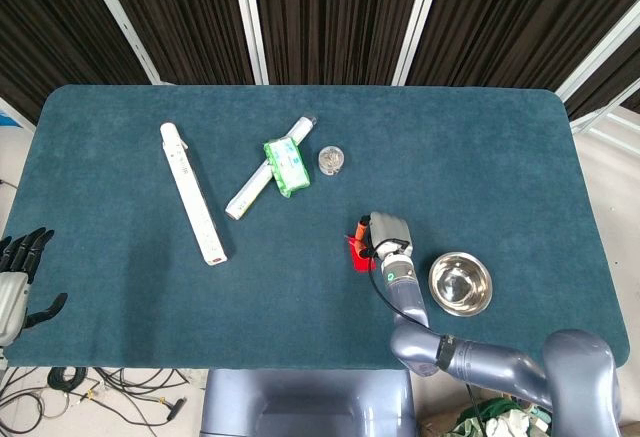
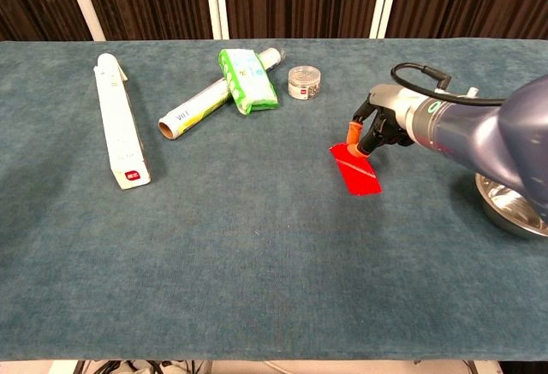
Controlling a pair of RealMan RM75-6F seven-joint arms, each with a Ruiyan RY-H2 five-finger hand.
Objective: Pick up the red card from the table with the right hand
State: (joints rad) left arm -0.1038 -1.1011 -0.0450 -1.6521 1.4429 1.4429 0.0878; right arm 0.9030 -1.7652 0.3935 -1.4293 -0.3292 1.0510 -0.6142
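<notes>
The red card [image 2: 357,173] lies right of the table's middle, its far edge raised off the cloth and its near edge still down. My right hand [image 2: 377,126] is at that far edge, and an orange-tipped finger [image 2: 354,127] and the thumb pinch it. In the head view the right hand [image 1: 388,229] covers only a small part of the red card [image 1: 355,254], leaving most of it visible. My left hand [image 1: 18,282] hangs off the table's left front corner with fingers spread and holds nothing.
A steel bowl [image 1: 460,283] sits just right of the right hand, near the front edge. At the back left lie a long white box [image 2: 118,121], a foil roll [image 2: 201,104], a green wipes pack [image 2: 247,79] and a small clear jar [image 2: 302,82].
</notes>
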